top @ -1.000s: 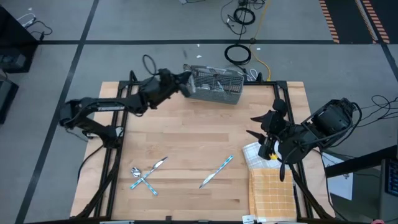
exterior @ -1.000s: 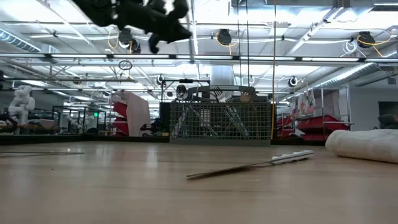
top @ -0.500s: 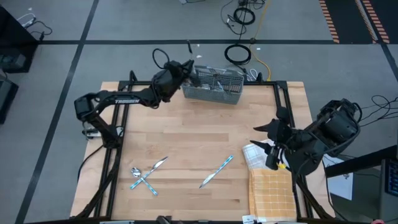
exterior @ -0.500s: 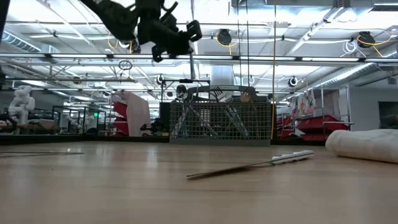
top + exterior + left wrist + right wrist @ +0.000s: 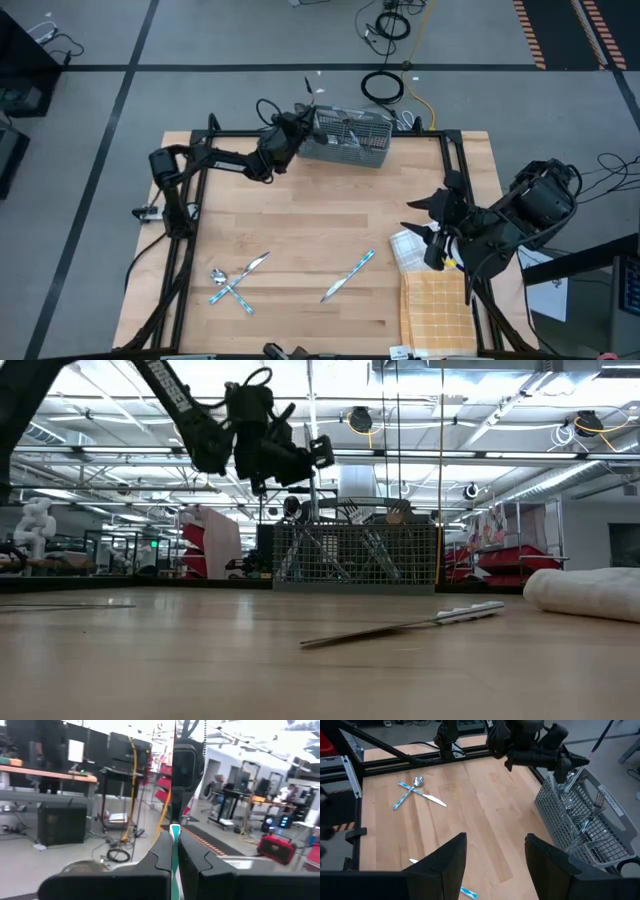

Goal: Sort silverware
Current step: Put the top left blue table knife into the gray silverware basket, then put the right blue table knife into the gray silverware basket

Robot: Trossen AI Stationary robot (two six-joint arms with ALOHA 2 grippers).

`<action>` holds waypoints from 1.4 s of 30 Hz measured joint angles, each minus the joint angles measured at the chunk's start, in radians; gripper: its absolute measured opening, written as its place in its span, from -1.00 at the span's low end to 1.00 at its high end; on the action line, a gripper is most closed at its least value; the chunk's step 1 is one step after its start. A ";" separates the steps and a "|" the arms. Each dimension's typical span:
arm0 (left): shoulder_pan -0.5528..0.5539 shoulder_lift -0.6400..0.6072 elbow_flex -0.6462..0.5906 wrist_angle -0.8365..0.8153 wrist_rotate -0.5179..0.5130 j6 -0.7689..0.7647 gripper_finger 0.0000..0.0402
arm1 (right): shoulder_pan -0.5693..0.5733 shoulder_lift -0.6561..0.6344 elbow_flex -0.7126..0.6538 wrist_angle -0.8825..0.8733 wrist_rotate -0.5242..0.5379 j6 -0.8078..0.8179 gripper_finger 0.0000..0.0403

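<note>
Two arms work over the wooden table (image 5: 300, 230). A grey wire caddy (image 5: 345, 137) sits at the far edge, pieces standing inside, hard to tell apart. The left gripper (image 5: 303, 118) hangs above the caddy's near end, pinching a blue-handled piece (image 5: 174, 855) held upright, its head indistinct. The right gripper (image 5: 418, 222) waits at the right side, fingers spread. One knife (image 5: 347, 277) lies diagonally mid-table. A spoon (image 5: 231, 292) and second knife (image 5: 240, 277) lie crossed near the front-left.
</note>
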 joint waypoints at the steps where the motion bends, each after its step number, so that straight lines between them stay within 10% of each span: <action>1: 0.000 0.016 0.000 0.010 -0.011 -0.001 -0.94 | 0.000 0.000 0.000 0.000 0.000 0.007 -0.07; 30: -0.053 0.094 -0.001 -0.023 0.102 0.217 -0.51 | 0.001 0.000 0.000 0.000 -0.005 0.048 -0.07; 42: -0.042 -0.157 -0.001 -0.414 0.126 0.347 -0.51 | 0.001 0.000 0.000 0.000 -0.006 0.062 -0.07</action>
